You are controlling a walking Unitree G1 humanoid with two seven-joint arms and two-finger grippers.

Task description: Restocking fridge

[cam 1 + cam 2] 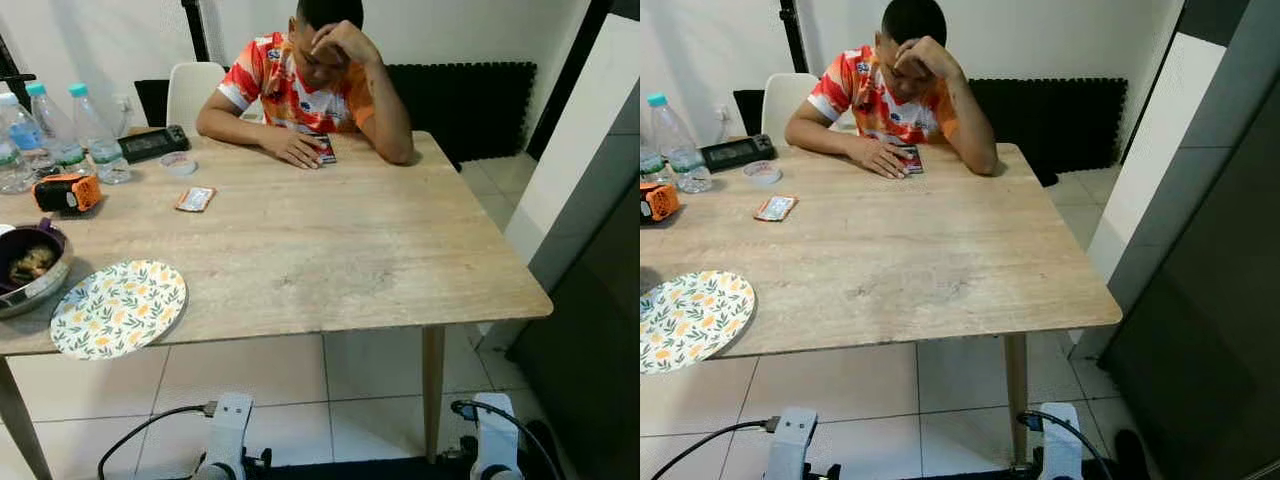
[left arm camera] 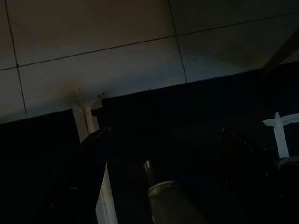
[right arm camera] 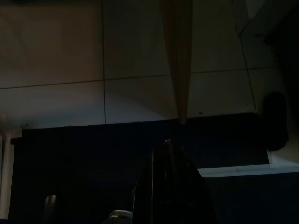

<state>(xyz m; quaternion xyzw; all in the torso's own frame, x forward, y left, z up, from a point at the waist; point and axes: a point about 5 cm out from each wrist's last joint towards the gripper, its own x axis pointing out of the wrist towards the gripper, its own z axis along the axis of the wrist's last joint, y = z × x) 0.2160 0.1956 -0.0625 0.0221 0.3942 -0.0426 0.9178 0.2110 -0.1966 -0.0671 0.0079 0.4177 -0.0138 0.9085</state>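
Note:
Three clear water bottles (image 1: 55, 125) with blue caps stand at the far left of a wooden table (image 1: 330, 250). A tall dark grey cabinet front, apparently the fridge (image 1: 1215, 300), rises along the right, past the table's corner. Both arms hang idle low in front of the table, with their wrists (image 1: 228, 425) (image 1: 495, 430) at the bottom edge. In the dark left wrist view my left gripper (image 2: 164, 135) is open over tiled floor and a black mat, holding nothing. My right gripper (image 3: 170, 156) is a dark shape near the table leg (image 3: 180, 60).
A person (image 1: 310, 80) sits at the far side, head on one hand. On the table lie a floral plate (image 1: 118, 308), a bowl (image 1: 30, 265), an orange device (image 1: 68, 192), a black device (image 1: 152, 143) and a small packet (image 1: 195, 199). Tiled floor lies under the table.

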